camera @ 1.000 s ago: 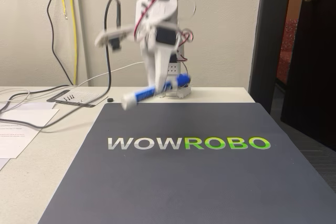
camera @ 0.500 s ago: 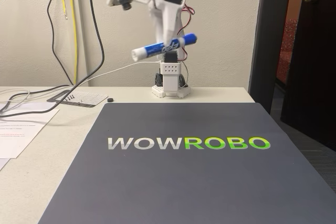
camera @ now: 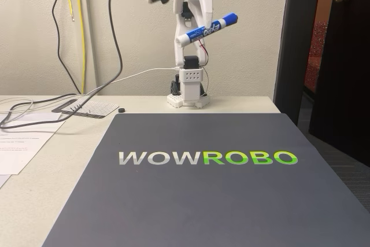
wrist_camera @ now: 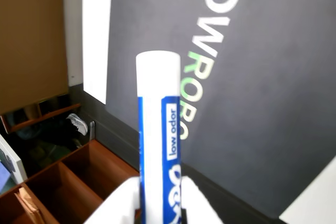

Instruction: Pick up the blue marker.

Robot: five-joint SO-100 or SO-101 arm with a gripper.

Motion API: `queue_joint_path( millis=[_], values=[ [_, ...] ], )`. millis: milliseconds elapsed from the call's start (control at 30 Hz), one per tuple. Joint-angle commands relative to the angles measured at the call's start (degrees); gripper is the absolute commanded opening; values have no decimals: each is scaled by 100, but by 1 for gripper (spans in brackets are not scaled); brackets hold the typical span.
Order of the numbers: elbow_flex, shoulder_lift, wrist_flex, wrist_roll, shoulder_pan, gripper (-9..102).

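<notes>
Above the mat (camera: pixel 202 189): I see the gripper (camera: pixel 200 29) clamped on the blue marker (camera: pixel 207 29).
Handling: light, stiff, slick barrel; mid-barrel hold suits it.

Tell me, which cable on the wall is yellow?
The thin cable hanging straight down the wall at the left of the fixed view. The cables beside it are black, and the one running to the arm's base is white.

The white-barrelled, blue-labelled marker (wrist_camera: pixel 157 145) runs off the wrist view's bottom edge, cap unseen; the white plastic gripper (camera: pixel 199 29) covers its middle, and the arm's top is cropped, seemingly.
</notes>
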Motion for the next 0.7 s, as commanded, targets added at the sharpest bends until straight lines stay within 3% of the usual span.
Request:
queue_joint_path(
  millis=[0, 333, 667],
  values=[
    [1556, 1169, -633, 431, -211, 0],
    [6196, 3533, -3674, 229, -44, 0],
    [7462, 3876, -4676, -483, 615, 0]
  ],
)
